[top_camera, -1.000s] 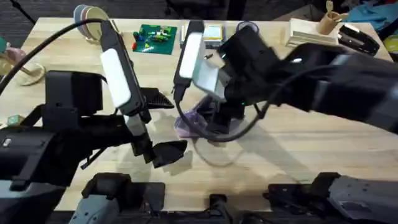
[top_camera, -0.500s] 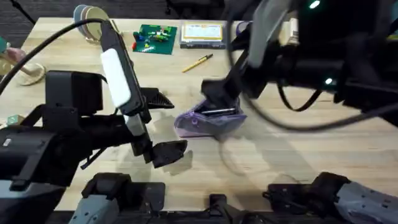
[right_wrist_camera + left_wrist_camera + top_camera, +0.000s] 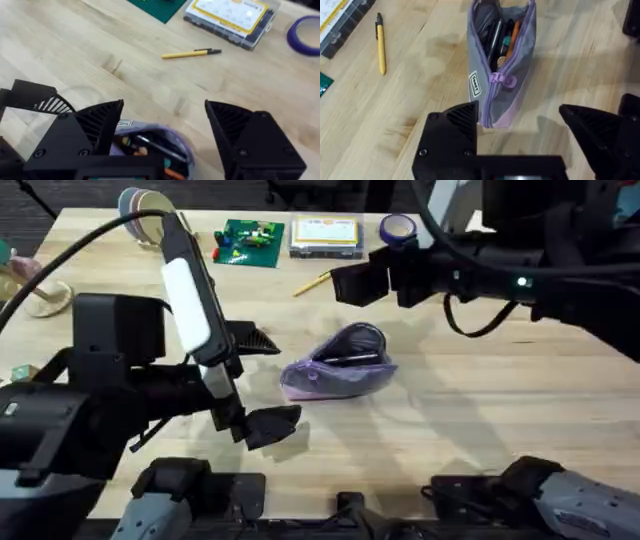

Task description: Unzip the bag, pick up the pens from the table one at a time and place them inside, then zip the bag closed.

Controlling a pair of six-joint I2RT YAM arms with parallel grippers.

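here both jaws wide, empty: right gripper (image 3: 165,135) beyond unzipped bag (image 3: 335,367), left gripper (image 3: 520,135) beside it.

Both arms are matte black with black cables looping off them; the left arm (image 3: 190,310) carries a white oblong panel, the right arm (image 3: 520,270) a small lit indicator, and ribbed black inner faces line the jaws

The overhead camera is looking down and forward over the table (image 3: 520,410); both wrist cameras are looking down closely, sharing the open bag (image 3: 500,65) and yellow pen (image 3: 191,53).
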